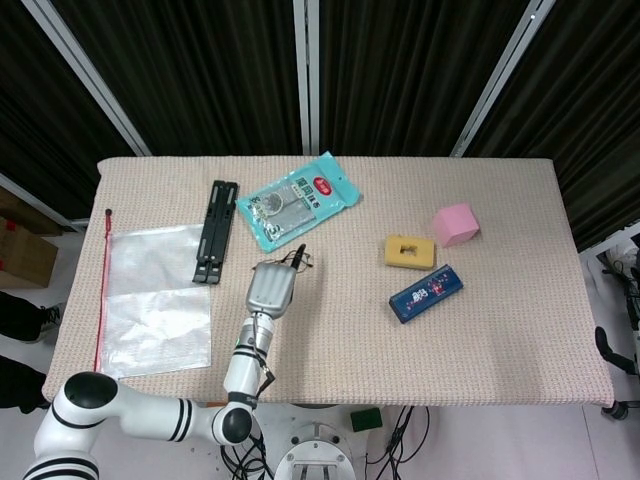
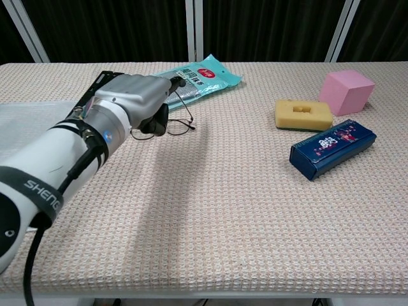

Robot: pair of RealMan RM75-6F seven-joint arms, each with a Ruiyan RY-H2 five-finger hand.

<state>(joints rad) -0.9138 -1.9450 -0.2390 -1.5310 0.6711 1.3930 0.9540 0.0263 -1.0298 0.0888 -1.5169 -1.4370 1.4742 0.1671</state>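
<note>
The left hand (image 2: 137, 102), silver-grey with its fingers (image 2: 171, 83) curled in, sits low over the thin wire-framed pair of glasses (image 2: 180, 125) on the beige woven surface (image 2: 242, 210); in the chest view the hand covers part of the frame, so only the left lens's lower rim, the right lens and one temple arm rising toward the fingertips show. A dark fingertip seems to meet that temple arm, yet whether the fingers are actually clamped on it or merely closed beside it cannot be told. In the head view the left hand (image 1: 271, 288) hides part of the glasses (image 1: 302, 262), leaving thin parts of the frame showing past its far edge. Just beyond the glasses lies the teal plastic packet with a red label (image 1: 300, 199), its near corner close to the fingertips. Left of the glasses is the black folded bracket-like stand (image 1: 217, 231), partly behind the forearm in the chest view, and further left the clear zip bag with a red seal strip (image 1: 155, 296), cut off by the frame edge in the chest view. Well to the right of the glasses rest the yellow sponge block with a recess (image 2: 304, 115), the pink cube (image 2: 346, 91) beyond it, and the dark blue printed box (image 2: 332, 148) nearer the camera. The right hand appears only in part, at the right edge of the head view.
</note>
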